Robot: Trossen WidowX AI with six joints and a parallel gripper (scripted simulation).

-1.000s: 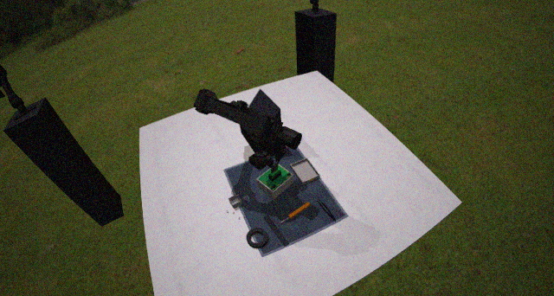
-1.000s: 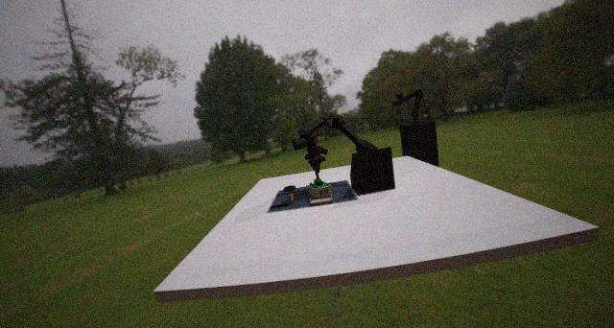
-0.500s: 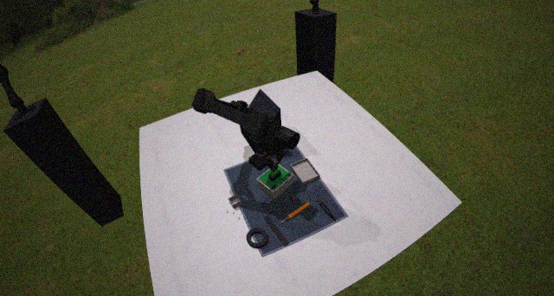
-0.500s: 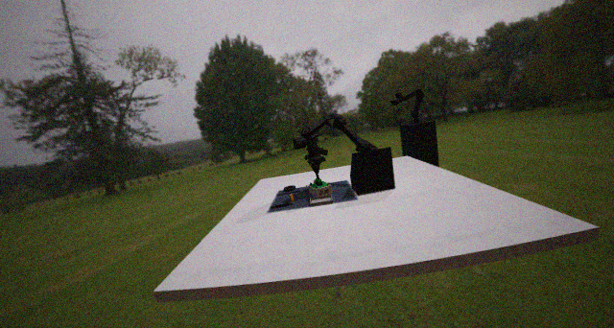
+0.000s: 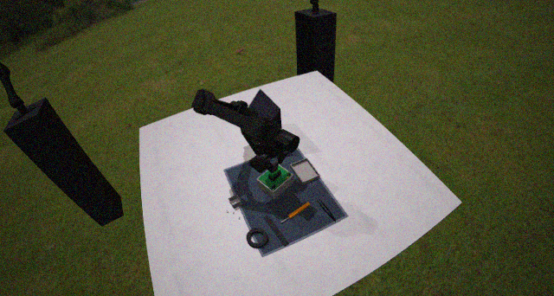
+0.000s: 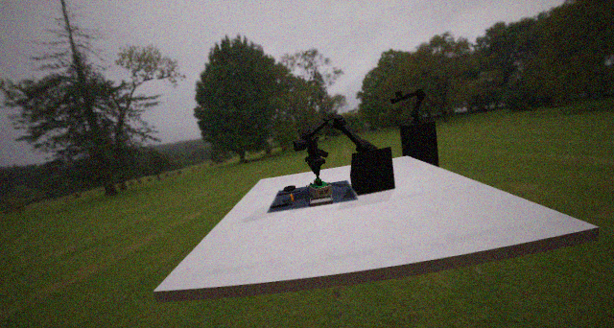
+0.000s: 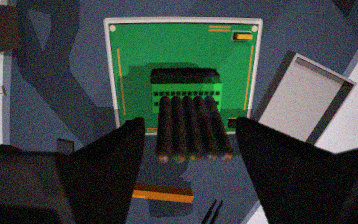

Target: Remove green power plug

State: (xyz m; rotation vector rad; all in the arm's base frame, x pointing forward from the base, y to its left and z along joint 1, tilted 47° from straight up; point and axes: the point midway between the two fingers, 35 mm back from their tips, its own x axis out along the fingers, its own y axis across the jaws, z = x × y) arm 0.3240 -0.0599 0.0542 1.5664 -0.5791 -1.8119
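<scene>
Open pincer (image 5: 273, 165) (image 6: 317, 175) (image 7: 190, 125) over the circuit board (image 5: 281, 183) (image 7: 140, 47) — with green plug (image 7: 186, 89) seen between parted fingers, gaps either side of its dark wires (image 7: 192, 127) — near grey tray (image 5: 305, 171) (image 6: 320, 201) (image 7: 305, 95).

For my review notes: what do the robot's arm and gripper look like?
The arm is black or very dark throughout, with chunky joints and straight links. The gripper matches, with two broad, dark fingers that taper towards their tips. No markings or loose cables can be made out on either in this dim, grainy light.
</scene>
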